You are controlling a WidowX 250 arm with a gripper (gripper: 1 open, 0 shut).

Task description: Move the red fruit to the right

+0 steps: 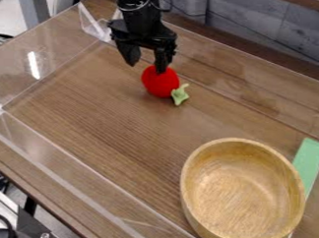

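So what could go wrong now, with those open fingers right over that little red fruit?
The red fruit is round, so if the open fingers close off-centre it might squirt out and roll across the wooden table. Its pale green leaf sticks out sideways and could snag. Moved right carelessly, it could bump the wooden bowl.

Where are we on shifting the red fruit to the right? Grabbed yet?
Done: the gripper is lined up at the red fruit, pointing steeply down at its top. In hand: the jaws are open and straddle its upper edge; no grip shows. Left: close, lift and carry it to the right; the fruit sits on the wooden table, far from the wooden bowl.
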